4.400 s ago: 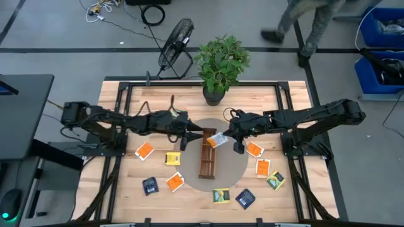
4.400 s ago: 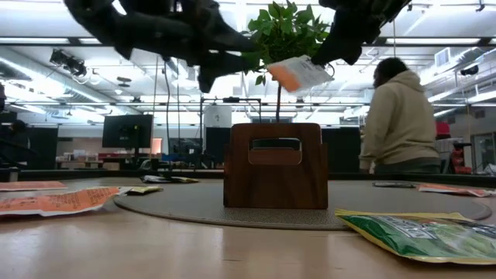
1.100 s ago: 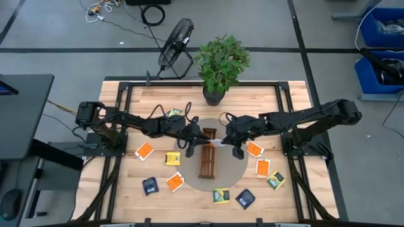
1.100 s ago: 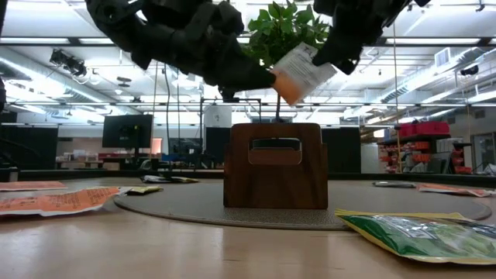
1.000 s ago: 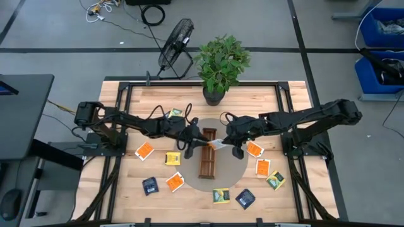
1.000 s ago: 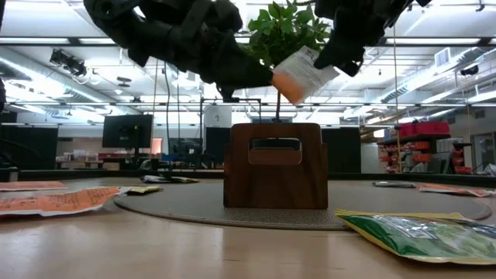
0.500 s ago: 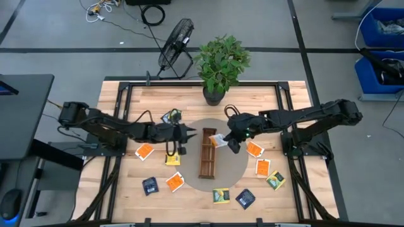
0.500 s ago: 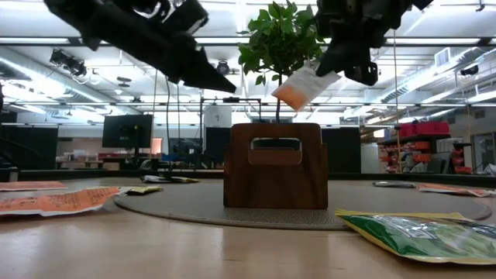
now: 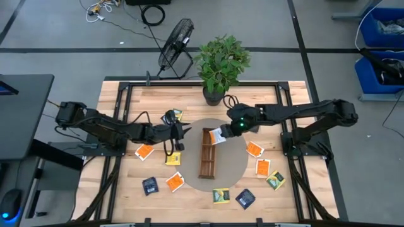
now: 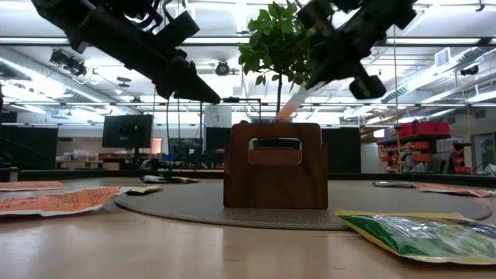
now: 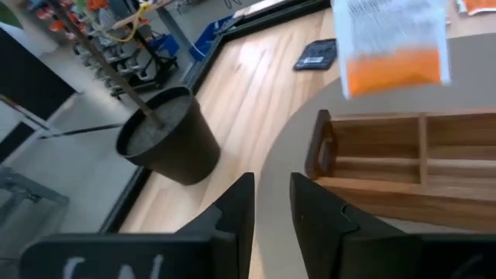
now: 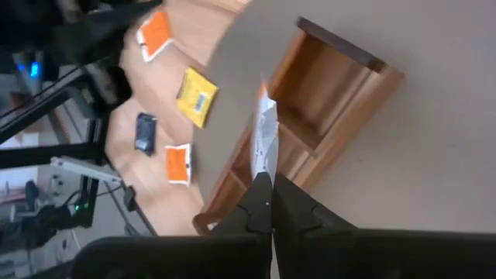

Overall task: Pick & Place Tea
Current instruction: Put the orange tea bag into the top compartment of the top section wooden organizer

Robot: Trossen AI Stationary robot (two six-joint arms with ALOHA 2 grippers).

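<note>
Left gripper (image 9: 179,130) hangs beside the tray (image 9: 207,153), fingers slightly apart, holding nothing. Right gripper (image 9: 222,132) is clamped on an orange tea bag (image 9: 217,136) over the tray's far end (tray looks empty). Roughly ten bags wait on the table (image 9: 139,101).

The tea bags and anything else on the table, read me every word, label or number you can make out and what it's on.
Nothing can be read.
Tea bag held in the right tool: rows of print, too blurred.
Green packet near the low camera: white lettering, blurred.
Orange packet: printing too faint.
Wooden tray: no marking visible.
</note>
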